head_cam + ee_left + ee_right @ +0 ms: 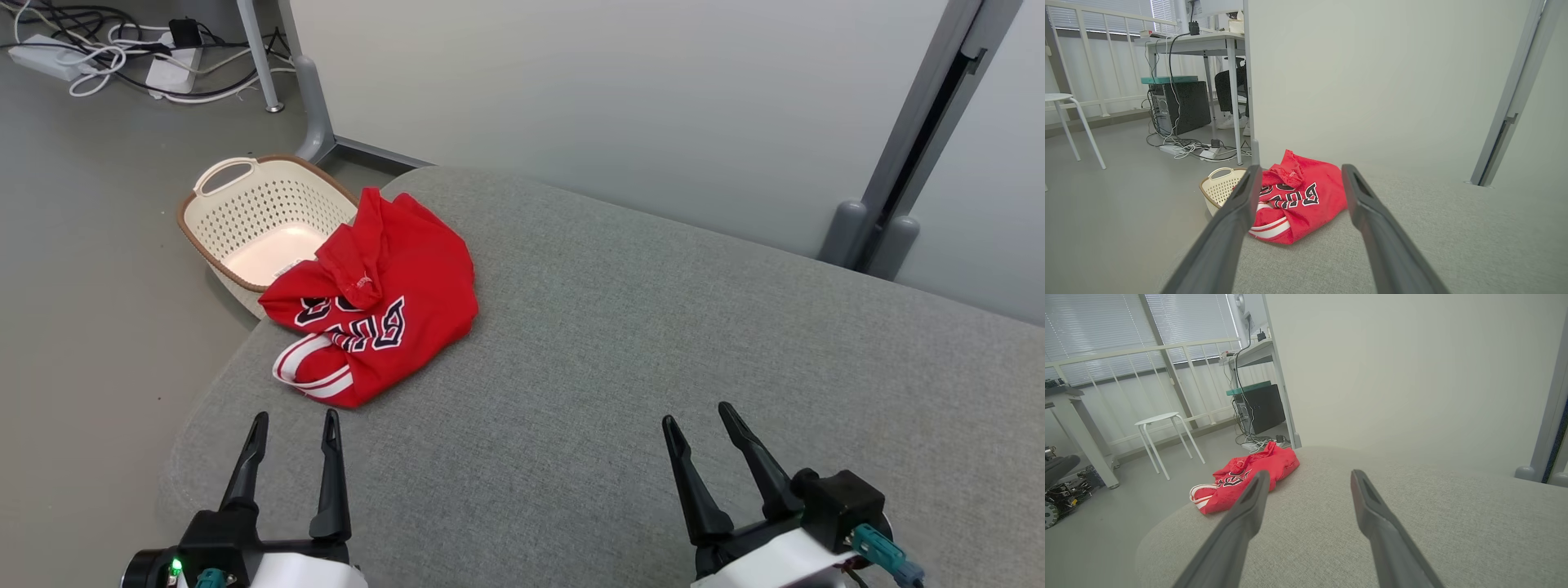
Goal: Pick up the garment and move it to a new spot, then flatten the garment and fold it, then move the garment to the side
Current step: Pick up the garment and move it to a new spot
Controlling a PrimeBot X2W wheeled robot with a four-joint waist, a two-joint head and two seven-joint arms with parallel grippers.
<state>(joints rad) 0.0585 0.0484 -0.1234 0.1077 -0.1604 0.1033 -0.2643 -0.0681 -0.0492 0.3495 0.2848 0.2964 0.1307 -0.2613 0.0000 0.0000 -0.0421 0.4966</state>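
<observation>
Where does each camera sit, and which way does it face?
Head view: high, looking down on grey surface, jersey, basket; left gripper and right gripper open at bottom.
Left wrist view: low, aimed between its fingers at the jersey.
Right wrist view: low, facing across the surface; its fingers below, jersey at left.
All share the jersey.

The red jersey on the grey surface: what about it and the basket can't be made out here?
- Lettering on the red jersey: head view, crumpled folds hide most letters.
- The jersey's near edge: right wrist view, a finger of the right hand covers part.
- The basket: head view, the jersey and the edge of the grey surface hide its near side.
</observation>
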